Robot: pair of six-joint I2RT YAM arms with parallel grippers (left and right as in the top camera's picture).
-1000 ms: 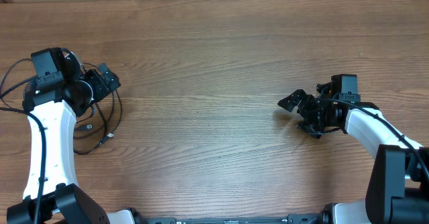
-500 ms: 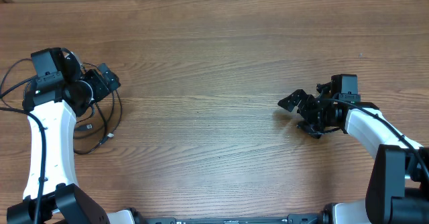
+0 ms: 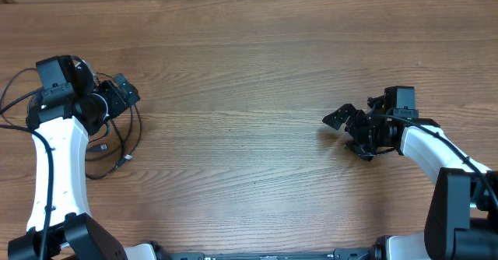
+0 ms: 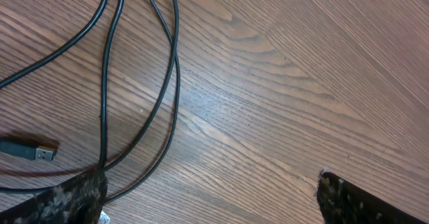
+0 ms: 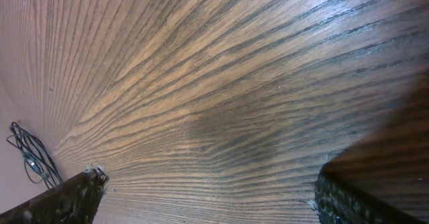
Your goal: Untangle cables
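Black and thin, the cables (image 3: 117, 145) lie in loose overlapping loops at the left side of the wooden table (image 3: 249, 57), just beneath and beside the left gripper (image 3: 124, 98). They look light and limp — likely to slide easily on the smooth wood and to drag their neighbours along where strands cross. A small silver-tipped plug (image 4: 28, 151) lies free at the edge of the bunch. That end, or the cord just behind it, seems the surest place to pinch, since a grip mid-loop would probably lift several strands at once.

The left arm reaches forward along the table's left edge, its wrist turned so the fingers point down at the loops. Its jaws are spread wide and hold nothing, with cords running between and under them. The right gripper (image 3: 346, 135) hovers over bare wood on the far right, well apart from the tangle, its jaws likewise wide and empty — in its own wrist view the cables show only as a small distant cluster.
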